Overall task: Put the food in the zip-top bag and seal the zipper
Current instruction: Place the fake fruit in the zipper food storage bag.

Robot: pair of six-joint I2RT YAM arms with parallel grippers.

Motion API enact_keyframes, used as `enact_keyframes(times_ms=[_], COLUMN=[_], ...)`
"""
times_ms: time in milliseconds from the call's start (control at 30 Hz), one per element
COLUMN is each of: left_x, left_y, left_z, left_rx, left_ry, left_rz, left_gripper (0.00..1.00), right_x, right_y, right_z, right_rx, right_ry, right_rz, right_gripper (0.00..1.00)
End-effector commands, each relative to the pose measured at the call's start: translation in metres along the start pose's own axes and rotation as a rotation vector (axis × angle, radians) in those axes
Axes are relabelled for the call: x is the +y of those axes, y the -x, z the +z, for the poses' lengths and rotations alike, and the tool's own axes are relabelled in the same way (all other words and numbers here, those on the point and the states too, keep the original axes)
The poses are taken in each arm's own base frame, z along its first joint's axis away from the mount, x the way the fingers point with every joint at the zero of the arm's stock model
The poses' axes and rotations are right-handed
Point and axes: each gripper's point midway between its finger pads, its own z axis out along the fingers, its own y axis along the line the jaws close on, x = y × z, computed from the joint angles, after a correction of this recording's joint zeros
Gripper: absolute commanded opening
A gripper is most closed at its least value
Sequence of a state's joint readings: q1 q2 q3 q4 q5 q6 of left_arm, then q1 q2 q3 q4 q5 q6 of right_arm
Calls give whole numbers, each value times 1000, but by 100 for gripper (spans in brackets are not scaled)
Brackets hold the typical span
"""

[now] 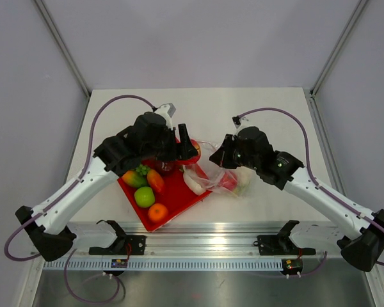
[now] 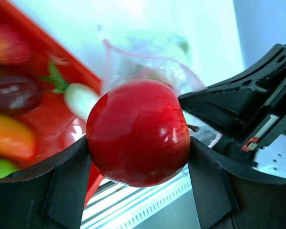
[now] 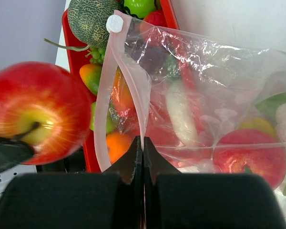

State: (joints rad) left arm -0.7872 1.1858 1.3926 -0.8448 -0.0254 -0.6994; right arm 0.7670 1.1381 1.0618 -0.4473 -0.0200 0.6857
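My left gripper [image 2: 138, 160] is shut on a glossy red apple [image 2: 138, 131], held between both fingers above the tray's right edge [image 1: 193, 148]. The clear zip-top bag [image 3: 219, 81] lies to its right [image 1: 221, 180], with a red fruit [image 3: 250, 160] and a white cauliflower [image 3: 181, 114] inside. My right gripper [image 3: 143, 148] is shut on one lip of the pink zipper [image 3: 128, 81], and the bag's mouth gapes as a loop facing the apple [image 3: 38, 112]. The white slider [image 3: 115, 23] sits at the strip's far end.
The red tray [image 1: 179, 195] left of the bag carries a green apple [image 1: 144, 196], an orange [image 1: 157, 212], a carrot [image 1: 155, 181], a mango [image 1: 133, 178] and a netted melon [image 3: 90, 19]. The metal rail [image 1: 198, 246] runs along the near edge.
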Motion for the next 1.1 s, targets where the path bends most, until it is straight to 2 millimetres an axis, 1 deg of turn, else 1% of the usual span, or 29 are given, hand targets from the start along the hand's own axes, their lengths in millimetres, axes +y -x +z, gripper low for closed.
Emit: enact_keyframes(times_ms=[0,33,100,133,167,233,267,367,400,467,500,667,733,800,833,900,933,967,1033,1067], left_x=[-38,-35,-39,-40,-40,-44,-46,-45,-46,-44,-44,-35,-22,-1,12,34,42,59,72,84], left_y=[4,-2,-4,-7,-12,-14,-12,-1,5,13,17,24,24,25,19,15,11,2,-7,-17], left_z=[15,25,33,38,43,44,40,30,20,11,3,-14,-21,-22,-23,-23,-23,-21,-20,-19], left_rx=[38,62,75,88,109,129,122,76,58,27,13,-18,-35,-52,-50,-49,-48,-39,-25,-8], left_ry=[-169,-157,-181,-189,-192,-212,-220,-203,-200,-182,-176,-148,-119,-56,-29,33,57,117,155,196], left_rz=[8,3,-3,-6,-8,-11,-2,21,39,60,74,84,79,59,50,35,30,27,18,15], left_gripper=[46,47,49,65,79,96,98,99,99,99,99,97,94,92,90,89,89,89,89,89], right_x=[17,17,17,18,17,17,17,17,16,17,17,21,23,24,25,27,29,31,31,30], right_y=[12,13,13,14,13,13,13,13,11,13,13,17,19,20,21,23,26,28,37,38], right_z=[-16,-16,-18,-20,-20,-20,-20,-21,-19,-19,-19,-20,-22,-24,-26,-31,-34,-36,-42,-44], right_rx=[-54,-57,-57,-60,-57,-57,-56,-59,-56,-59,-60,-68,-75,-77,-82,-86,-93,-99,-138,-141], right_ry=[56,54,54,57,54,54,53,56,53,56,55,65,71,73,77,81,87,92,81,76], right_rz=[-7,-6,-7,-6,-4,-4,-3,-1,0,-1,-1,-6,-9,-9,-11,-15,-17,-20,-27,-29], right_gripper=[0,0,0,0,0,0,0,0,0,0,0,1,1,1,1,0,1,0,0,1])
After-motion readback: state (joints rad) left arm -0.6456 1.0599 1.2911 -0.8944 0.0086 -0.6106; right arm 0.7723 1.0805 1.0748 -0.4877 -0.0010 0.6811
